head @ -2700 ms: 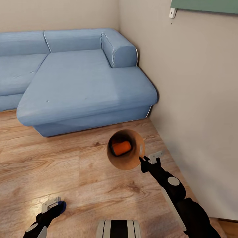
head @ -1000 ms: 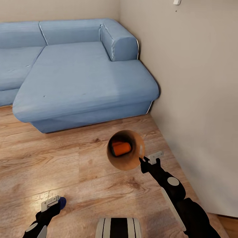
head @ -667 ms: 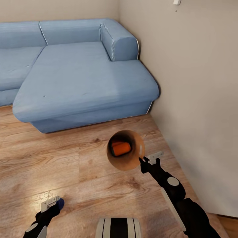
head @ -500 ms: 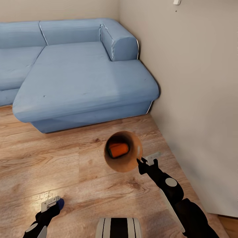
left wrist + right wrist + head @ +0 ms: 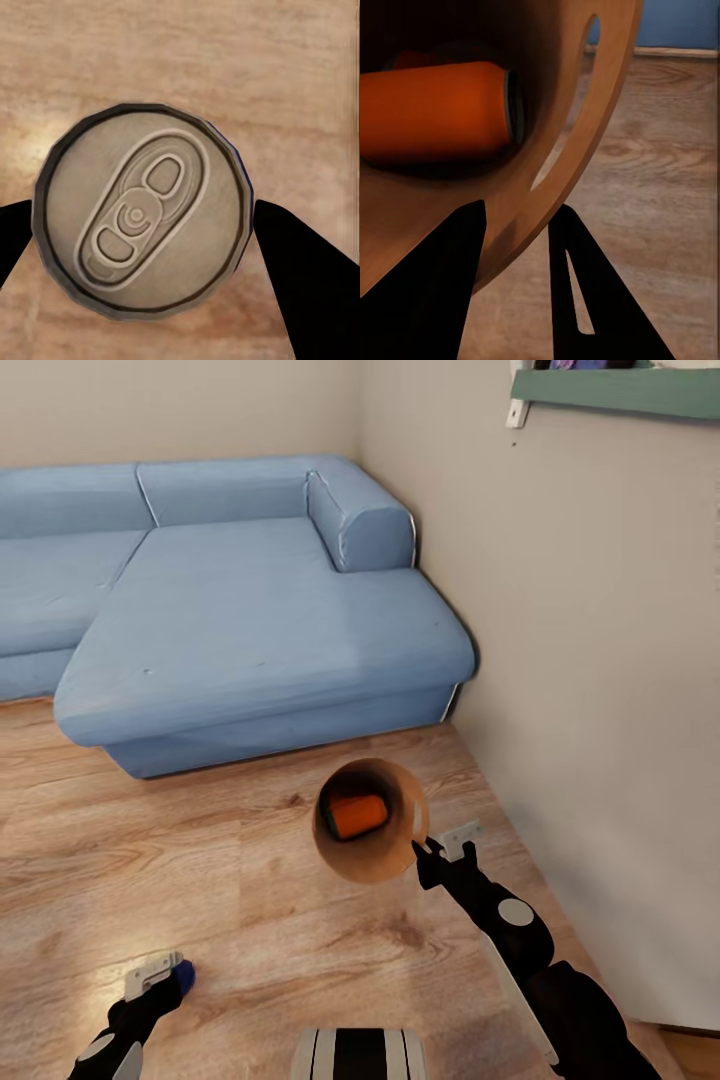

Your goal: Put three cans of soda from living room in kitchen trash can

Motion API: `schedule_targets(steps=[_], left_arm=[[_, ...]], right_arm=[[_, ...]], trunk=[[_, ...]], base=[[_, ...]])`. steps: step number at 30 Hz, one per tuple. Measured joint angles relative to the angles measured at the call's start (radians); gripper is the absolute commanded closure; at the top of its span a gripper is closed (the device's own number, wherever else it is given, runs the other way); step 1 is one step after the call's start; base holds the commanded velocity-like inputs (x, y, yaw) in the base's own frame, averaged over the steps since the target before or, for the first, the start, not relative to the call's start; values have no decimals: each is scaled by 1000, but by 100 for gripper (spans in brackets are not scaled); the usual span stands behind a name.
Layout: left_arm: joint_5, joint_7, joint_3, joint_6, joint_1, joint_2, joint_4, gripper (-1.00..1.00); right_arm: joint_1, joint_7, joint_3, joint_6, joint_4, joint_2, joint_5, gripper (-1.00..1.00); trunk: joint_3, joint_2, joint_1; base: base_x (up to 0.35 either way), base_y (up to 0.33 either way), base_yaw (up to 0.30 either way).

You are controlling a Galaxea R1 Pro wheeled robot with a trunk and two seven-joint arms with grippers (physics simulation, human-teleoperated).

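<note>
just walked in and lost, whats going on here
A two-armed robot stands on the wood floor by a light-blue corner sofa. Its right gripper pinches the rim of a round brown bin, and an orange soda can lies inside. Its left gripper holds a dark blue can upright.

Right arm extended forward, right pincer (image 5: 436, 847) clamped on the rim of the tilted round wood-brown bin (image 5: 385, 860), held aloft. Left arm low, left pincer (image 5: 160, 977) closed around the dark blue soda can (image 5: 142, 214).
</note>
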Motion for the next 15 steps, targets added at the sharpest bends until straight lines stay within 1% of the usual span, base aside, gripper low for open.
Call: schedule_targets(steps=[5, 8, 11, 13, 14, 15], left_arm=[[0, -10, -1, -3, 1, 0, -8, 100], [0, -12, -3, 4, 3, 1, -49, 100], [2, -14, -5, 25, 5, 1, -204, 100], [3, -14, -5, 42, 7, 2, -256, 100], [4, -14, -5, 67, 10, 2, -317, 100], [5, -14, -5, 80, 11, 2, -360, 100]], right_arm=[[0, 0, 1, 0, 5, 0, -1, 100], [0, 1, 1, 0, 14, 1, -3, 100], [0, 2, 1, 1, 27, 0, -3, 100], [0, 1, 0, 1, 26, 0, -2, 100], [0, 2, -2, 13, 26, 0, -4, 100], [0, 2, -4, 33, 29, 0, -5, 100]], trunk=[[19, 1, -2], [31, 2, -4], [43, 3, -5], [50, 3, -6], [54, 3, -6], [58, 3, -7]], base=[[0, 0, 0], [0, 0, 0], [0, 0, 0], [0, 0, 0], [0, 0, 0], [0, 0, 0]])
